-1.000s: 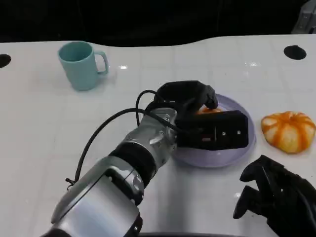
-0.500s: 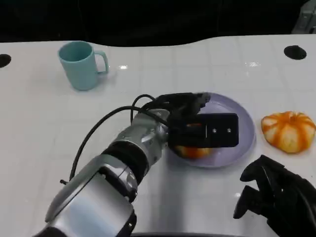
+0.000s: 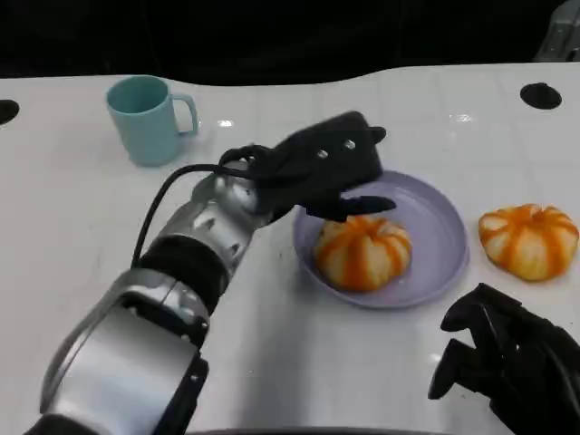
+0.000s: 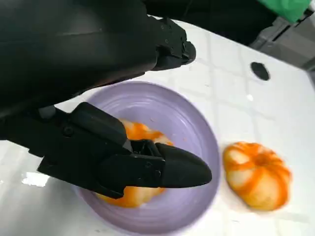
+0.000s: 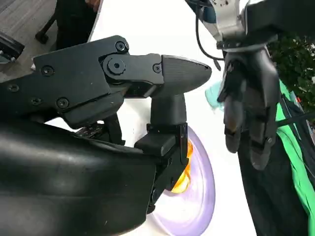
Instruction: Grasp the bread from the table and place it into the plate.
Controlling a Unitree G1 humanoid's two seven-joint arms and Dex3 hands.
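An orange-striped bread (image 3: 362,252) lies in the purple plate (image 3: 444,227), toward the plate's left side. My left hand (image 3: 335,163) hovers just above and behind it, fingers apart and holding nothing. In the left wrist view that hand (image 4: 88,54) spreads over the bread (image 4: 129,197) and plate (image 4: 192,128). A second bread (image 3: 529,239) sits on the table to the right of the plate. My right hand (image 3: 507,358) rests low at the front right, empty, apart from both breads.
A teal mug (image 3: 149,120) stands at the back left. Dark round holes (image 3: 541,95) mark the table's far corners. The right wrist view shows the plate (image 5: 197,196) and my left hand (image 5: 248,98) beyond my right hand (image 5: 113,98).
My left hand let go of the bread in the plate, then rose and drew back to the left. The bread now lies uncovered. The right hand stayed still.
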